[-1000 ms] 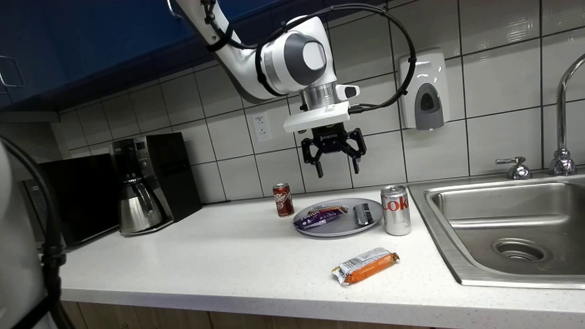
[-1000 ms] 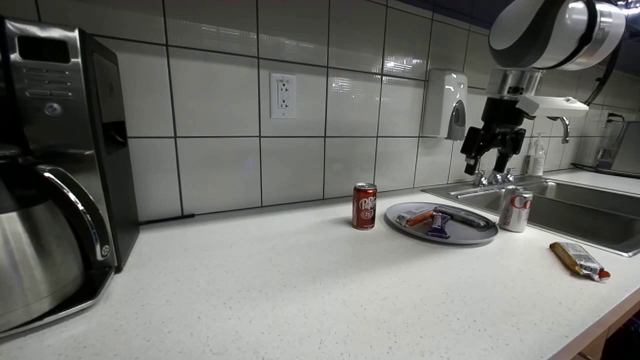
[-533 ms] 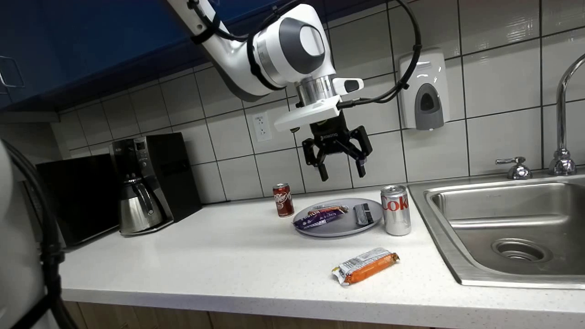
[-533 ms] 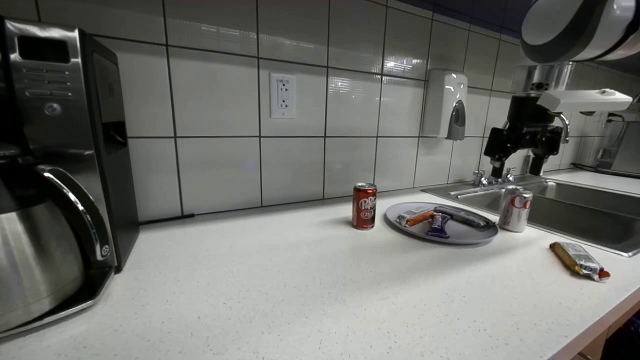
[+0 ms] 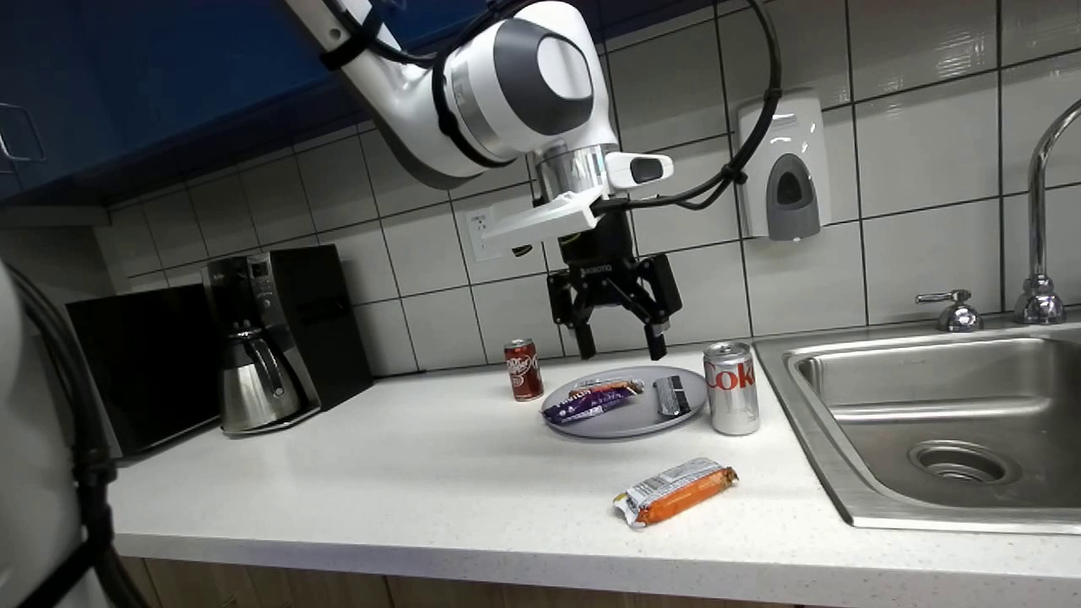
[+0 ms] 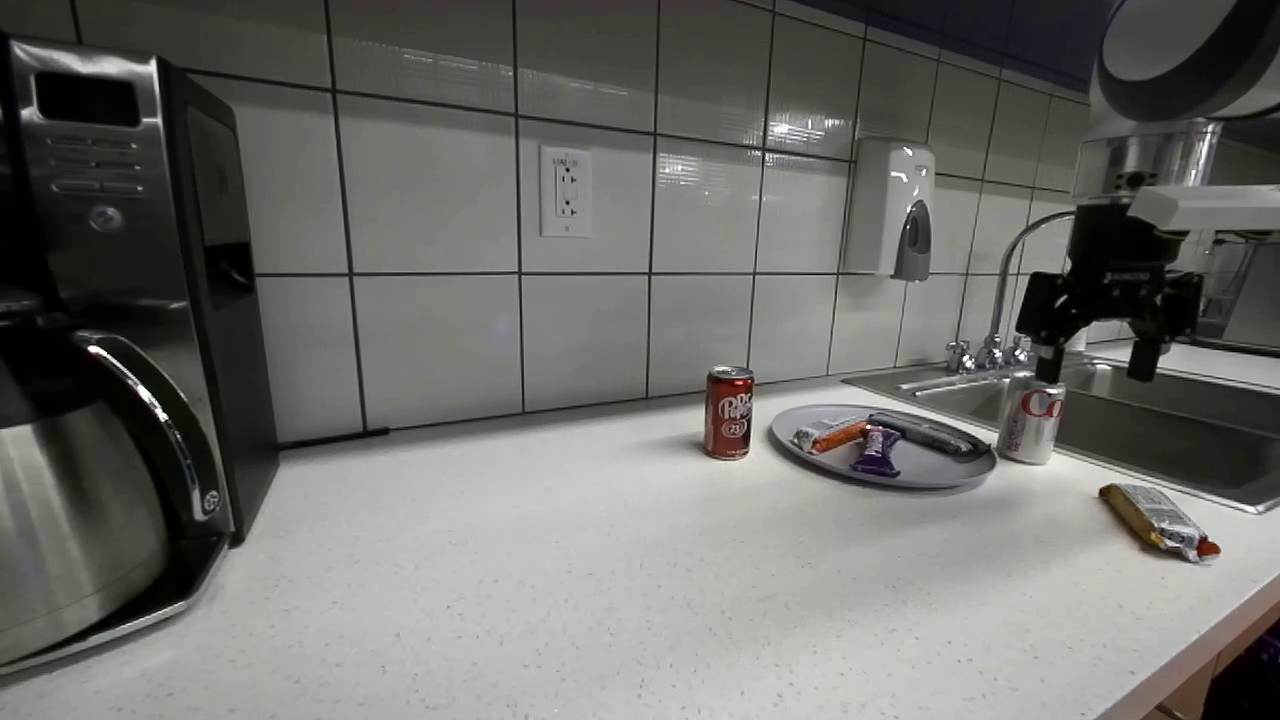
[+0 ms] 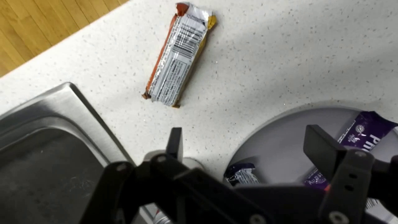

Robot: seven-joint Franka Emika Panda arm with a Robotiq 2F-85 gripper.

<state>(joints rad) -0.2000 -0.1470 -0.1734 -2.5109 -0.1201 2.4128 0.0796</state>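
My gripper (image 5: 621,350) is open and empty, pointing down above the counter; it also shows in an exterior view (image 6: 1096,372) and in the wrist view (image 7: 244,140). Below is a grey plate (image 5: 629,425) bearing a purple-wrapped bar (image 5: 589,405), a black-wrapped bar (image 5: 671,395) and an orange-and-silver bar (image 6: 832,433). Beside the plate stand a silver Coke can (image 5: 732,393) and a red Dr Pepper can (image 5: 524,370), both upright. An orange-and-white wrapped bar (image 7: 178,57) lies alone on the counter nearer the front edge. The gripper partly hides the silver can and plate in the wrist view.
A metal sink (image 5: 811,439) with a faucet (image 5: 1040,253) adjoins the silver can's side. A coffee maker (image 5: 287,329) stands at the counter's far end. A soap dispenser (image 5: 785,169) hangs on the tiled wall. Blue cabinets (image 5: 169,67) are overhead.
The arm has come away from the wall; in an exterior view the gripper has shifted right and down past the silver can. The gripper has stayed open; the objects have not moved.
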